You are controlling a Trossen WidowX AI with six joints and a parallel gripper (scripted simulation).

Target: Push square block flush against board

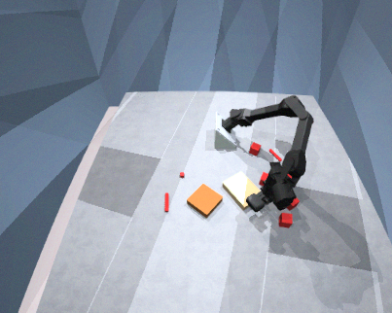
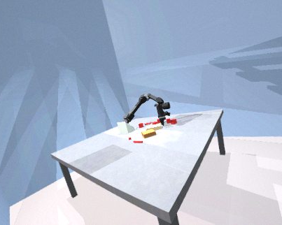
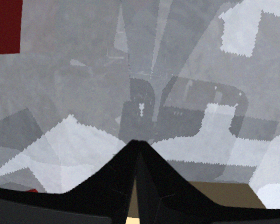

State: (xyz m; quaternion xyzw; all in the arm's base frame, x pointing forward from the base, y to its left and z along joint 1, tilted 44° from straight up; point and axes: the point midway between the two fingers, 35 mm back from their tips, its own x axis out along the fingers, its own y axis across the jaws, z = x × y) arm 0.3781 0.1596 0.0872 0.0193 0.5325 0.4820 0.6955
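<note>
"Please, where is the square block?"

"The orange square block [image 1: 204, 199] [image 2: 148, 133] is lying flat on the table [image 1: 182, 272] [image 2: 131, 175]. I take the top view as my clock, with the block in the centre."

"And the board?"

"The cream board [image 1: 238, 184] [image 2: 154, 128] [image 3: 226, 194] is near three o'clock, also flat. A narrow space is between them, so they do not touch."

"How are the jaws?"

"The jaws of the gripper [image 1: 254, 202] [image 2: 162, 124] [image 3: 139, 142] are closed together, with nothing inside. From the top, the gripper covers one corner of the board."

"What is farther?"

"A red stick [image 1: 166, 202] [image 2: 138, 142] is at nine o'clock, and a tiny red cube [image 1: 182, 174] [image 2: 129, 138] between ten and eleven. The pale wedge [image 1: 225, 140] [image 2: 124, 128] is well apart, at one o'clock."
</note>
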